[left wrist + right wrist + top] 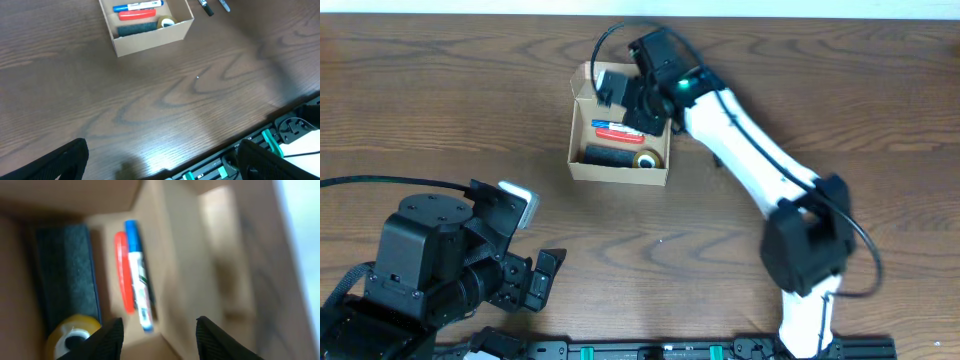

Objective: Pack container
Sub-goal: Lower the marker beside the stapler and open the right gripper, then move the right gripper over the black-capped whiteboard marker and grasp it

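**Caller:** Start from above. Where is everything?

**Operator:** From overhead I see the container (620,172), an open tan cardboard box, on the far middle of the wooden table (440,110). My right gripper (625,100) hangs over its far end, beside the raised flap (583,85). My left gripper (542,278) waits at the near left, well apart from the box.

**Caller:** And the left wrist camera?

**Operator:** The left gripper's fingers are spread wide with nothing between them, only bare table below. The container sits far off, holding a blue marker (137,6), a red marker (136,15), a dark eraser (136,29) and a yellow tape roll (167,22).

**Caller:** The right wrist camera?

**Operator:** It is blurred. The right gripper's two fingers stand apart and hold nothing. Just beyond them, the two markers lie side by side along one inner wall, with the eraser and tape roll to their left.

**Caller:** What worries you?

**Operator:** The box looks light, and nothing braces it. If I pull away at a slant, I think a finger could hook the wall or flap and drag or tip the box. If I dip lower, I might knock the markers askew, and then the flap may not close flat.
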Motion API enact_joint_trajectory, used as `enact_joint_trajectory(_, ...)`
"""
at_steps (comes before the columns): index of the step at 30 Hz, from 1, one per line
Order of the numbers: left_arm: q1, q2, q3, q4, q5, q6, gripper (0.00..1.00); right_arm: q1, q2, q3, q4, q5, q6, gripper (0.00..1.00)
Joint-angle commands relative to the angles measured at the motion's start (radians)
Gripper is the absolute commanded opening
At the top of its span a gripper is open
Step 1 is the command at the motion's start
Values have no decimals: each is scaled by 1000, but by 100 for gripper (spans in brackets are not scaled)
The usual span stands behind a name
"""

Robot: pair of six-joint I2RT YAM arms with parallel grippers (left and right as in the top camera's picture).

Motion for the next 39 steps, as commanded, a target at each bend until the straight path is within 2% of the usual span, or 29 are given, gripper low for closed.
enact_joint_trajectory(1,1,2,-5,-3,12,4,95,-32,-123,24,-26,69,181,51)
enact_joint_trajectory(11,1,2,-5,-3,12,4,95,-223,-156,24,-175,66,427,51)
enact_joint_trajectory(13,1,2,-5,-3,12,4,95,-254,-146,23,-193,62,468,55)
enact_joint_trajectory(24,1,2,-5,-3,12,4,95,-277,-9,23,-227,60,646,55)
enact_joint_trajectory(39,1,2,-5,-3,12,4,95,-279,167,22,-232,63,658,56)
